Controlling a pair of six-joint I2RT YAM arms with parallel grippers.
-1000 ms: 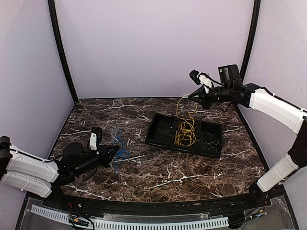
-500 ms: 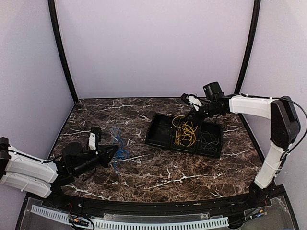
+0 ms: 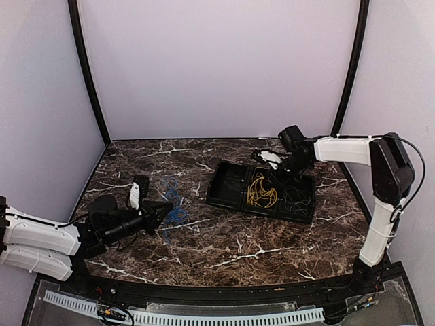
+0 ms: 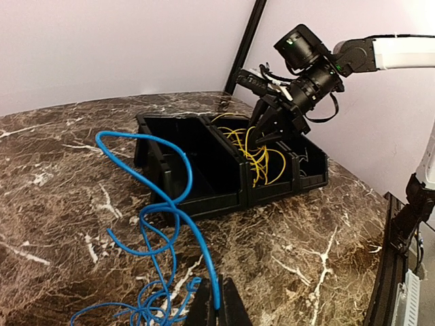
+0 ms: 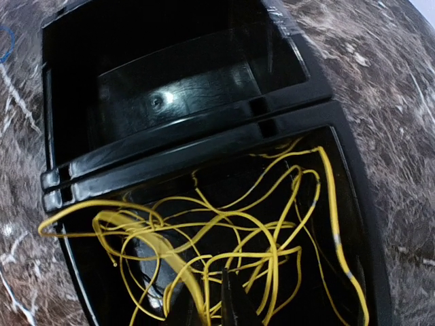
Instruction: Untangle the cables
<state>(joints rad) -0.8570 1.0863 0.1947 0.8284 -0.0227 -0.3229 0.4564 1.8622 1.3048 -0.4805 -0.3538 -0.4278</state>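
Observation:
A blue cable (image 4: 166, 210) lies in loose loops on the marble left of the black tray (image 3: 224, 202). My left gripper (image 4: 217, 309) is shut on one end of it, low over the table (image 3: 165, 207). A yellow cable (image 5: 272, 238) is piled in the tray's middle compartment (image 3: 262, 190). My right gripper (image 5: 207, 305) reaches down into that pile, its jaws a little apart with yellow strands running between them. A dark grey cable (image 3: 296, 198) sits in the tray's right compartment.
The tray's left compartment (image 5: 170, 102) holds nothing. Black posts (image 3: 88, 75) and lilac walls close the marble table on three sides. The right arm (image 3: 340, 148) stretches across the back right corner.
My right gripper has come down from above the tray into its middle compartment, laying the yellow cable there, and its jaws have parted slightly. The left gripper shifted a little right with the blue cable.

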